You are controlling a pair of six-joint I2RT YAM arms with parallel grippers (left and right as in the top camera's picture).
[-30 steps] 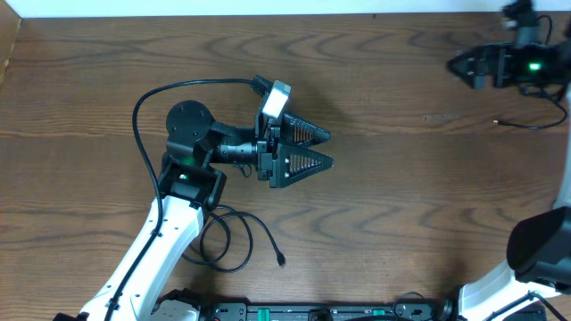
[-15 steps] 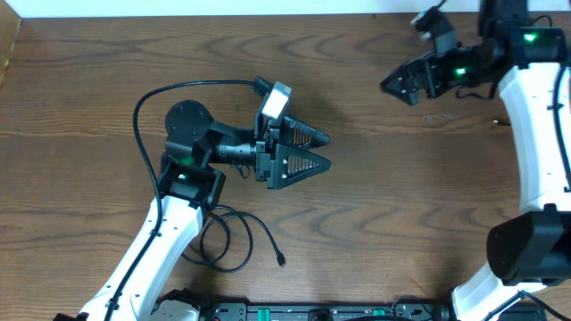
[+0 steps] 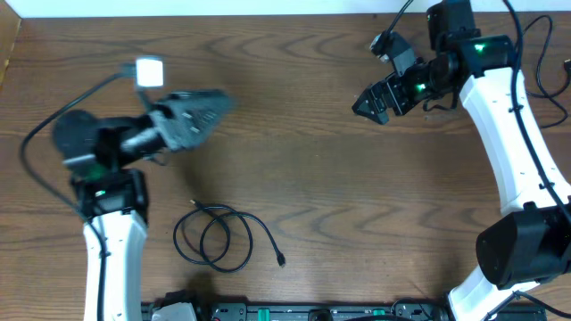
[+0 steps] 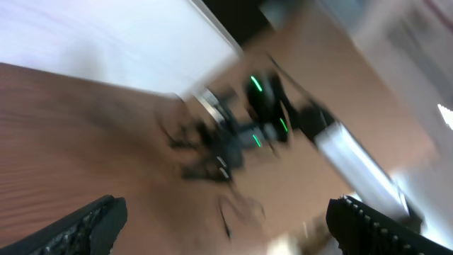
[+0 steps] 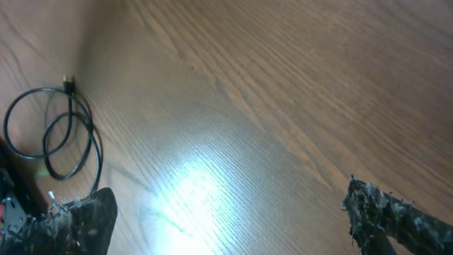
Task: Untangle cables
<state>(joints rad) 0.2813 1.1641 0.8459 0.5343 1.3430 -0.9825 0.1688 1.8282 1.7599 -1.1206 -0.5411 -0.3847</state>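
Observation:
A thin black cable (image 3: pixel 217 239) lies in loose overlapping loops near the table's front edge, and its small plug end (image 3: pixel 281 261) trails to the right. The same cable coil (image 5: pixel 53 134) shows at the upper left of the right wrist view. My left gripper (image 3: pixel 217 103) hovers blurred at the left, above and behind the coil, with its jaws wide apart and empty (image 4: pixel 226 230). At the back right, far from the coil, my right gripper (image 3: pixel 364 104) points left. It is open too, with only bare wood between its fingers (image 5: pixel 233 219).
The wooden table (image 3: pixel 357 205) ends at a white wall along the back. A thick black wire (image 3: pixel 542 67) hangs by the right arm at the far right edge. The left wrist view is heavily blurred and shows the right arm's green lights (image 4: pixel 255 85).
The left arm has swung from the table's middle to the left, uncovering the whole coil. The right arm has come in from the back right corner toward the left. Both grippers stayed open.

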